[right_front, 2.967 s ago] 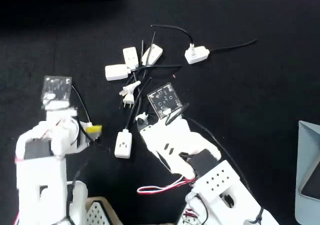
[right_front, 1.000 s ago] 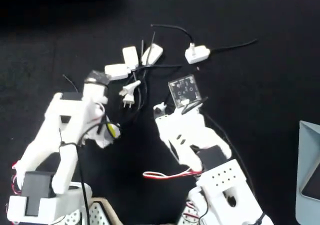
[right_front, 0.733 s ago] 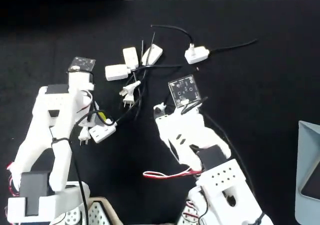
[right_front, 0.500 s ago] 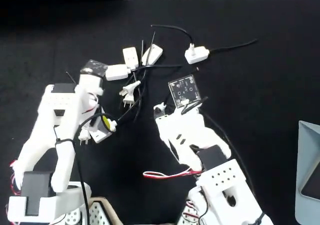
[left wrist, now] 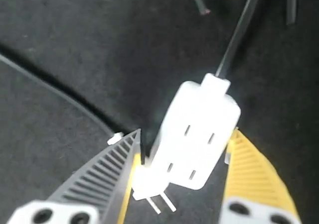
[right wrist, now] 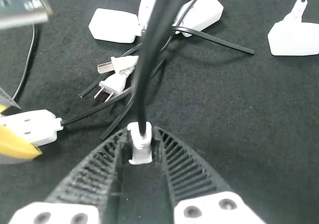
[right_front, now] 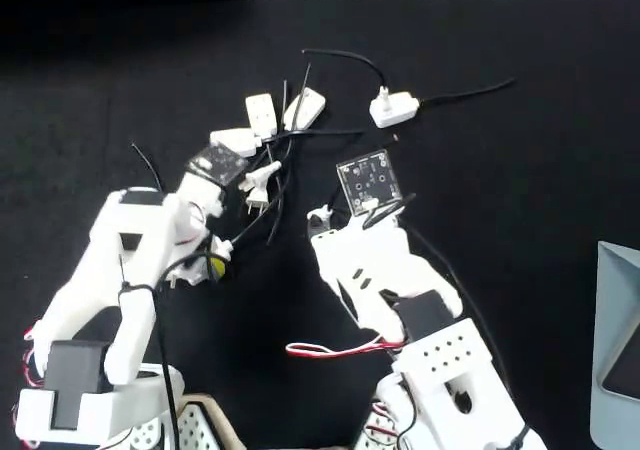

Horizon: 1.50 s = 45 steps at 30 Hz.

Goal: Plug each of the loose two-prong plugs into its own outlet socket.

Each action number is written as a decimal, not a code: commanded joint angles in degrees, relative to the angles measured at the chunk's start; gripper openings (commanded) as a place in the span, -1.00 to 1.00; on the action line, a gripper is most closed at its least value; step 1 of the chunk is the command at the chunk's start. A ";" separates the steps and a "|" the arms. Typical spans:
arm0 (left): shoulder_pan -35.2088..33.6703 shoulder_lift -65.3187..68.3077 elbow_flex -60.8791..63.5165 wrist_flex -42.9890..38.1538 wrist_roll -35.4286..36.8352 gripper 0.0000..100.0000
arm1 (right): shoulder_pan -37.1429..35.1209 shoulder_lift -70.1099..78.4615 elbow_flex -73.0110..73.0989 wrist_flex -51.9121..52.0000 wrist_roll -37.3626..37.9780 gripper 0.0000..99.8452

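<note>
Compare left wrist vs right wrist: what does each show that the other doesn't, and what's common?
Left wrist, not right: two prongs jutting at the end of the outlet socket, which sits between the open left fingers.
Right wrist, not left: a white plug pinched between the right fingers, two loose plugs, a cluster of sockets, a lone socket.
Both: that outlet socket, its black cord, the black table.
</note>
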 commanded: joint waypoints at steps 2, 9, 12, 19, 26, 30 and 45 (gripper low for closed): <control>4.53 -0.79 0.66 -2.37 4.31 -0.57 | 0.62 -1.01 -0.92 -0.88 0.00 -0.98; 13.93 -0.79 -0.48 -2.64 11.78 -0.75 | 0.70 -1.19 -0.92 -0.88 0.00 -0.98; 15.60 -0.35 -2.51 -2.73 12.92 -0.77 | 0.70 -1.27 -0.92 -0.88 0.00 -0.98; 14.90 -0.97 -7.52 3.87 13.98 -0.37 | 0.70 -1.27 -0.92 -0.88 0.00 -0.98; 10.51 -10.29 -10.68 11.25 11.34 -0.38 | 0.26 -1.27 -1.71 -0.88 0.70 -0.98; 4.44 -20.84 -8.57 14.95 11.60 -0.39 | -2.99 -1.01 -1.98 -0.88 2.99 -0.98; -14.90 -62.68 17.36 15.03 22.86 -0.39 | -23.47 -0.84 -2.07 -1.32 3.08 -0.98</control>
